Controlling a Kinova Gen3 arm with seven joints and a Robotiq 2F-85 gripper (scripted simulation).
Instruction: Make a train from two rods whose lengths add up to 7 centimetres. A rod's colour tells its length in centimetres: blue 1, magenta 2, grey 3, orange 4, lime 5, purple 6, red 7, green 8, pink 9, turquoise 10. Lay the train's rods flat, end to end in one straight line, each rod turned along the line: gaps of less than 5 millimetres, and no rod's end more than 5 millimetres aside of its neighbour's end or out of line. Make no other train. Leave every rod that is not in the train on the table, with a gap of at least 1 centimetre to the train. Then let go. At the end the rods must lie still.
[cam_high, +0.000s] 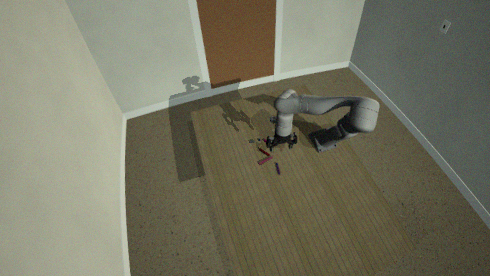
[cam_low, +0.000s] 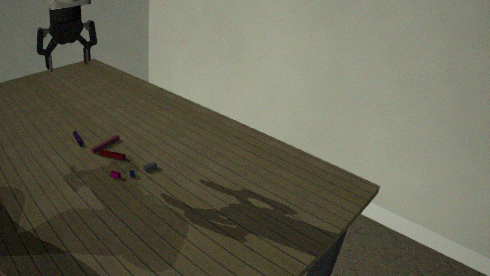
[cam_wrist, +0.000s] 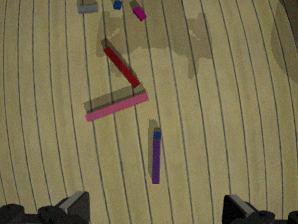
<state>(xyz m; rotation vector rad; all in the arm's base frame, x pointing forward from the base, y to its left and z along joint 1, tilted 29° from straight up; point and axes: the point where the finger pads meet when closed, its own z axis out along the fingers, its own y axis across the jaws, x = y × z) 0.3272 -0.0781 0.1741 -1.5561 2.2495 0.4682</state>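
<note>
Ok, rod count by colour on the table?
purple rod: 1
blue rods: 2, one loose, one at the purple rod's end
magenta rod: 1
grey rod: 1
red rod: 1
pink rod: 1
Total: 7

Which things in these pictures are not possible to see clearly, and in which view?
- Top view: the rods near the gripper are too small; the arm hides part of them.
- Wrist view: whether the blue rod touches the purple rod end to end is blurred; the jaws are cut off by the lower edge.
- Exterior view: the arm above the gripper is cut off by the top edge; the blue piece at the purple rod cannot be told apart.
</note>
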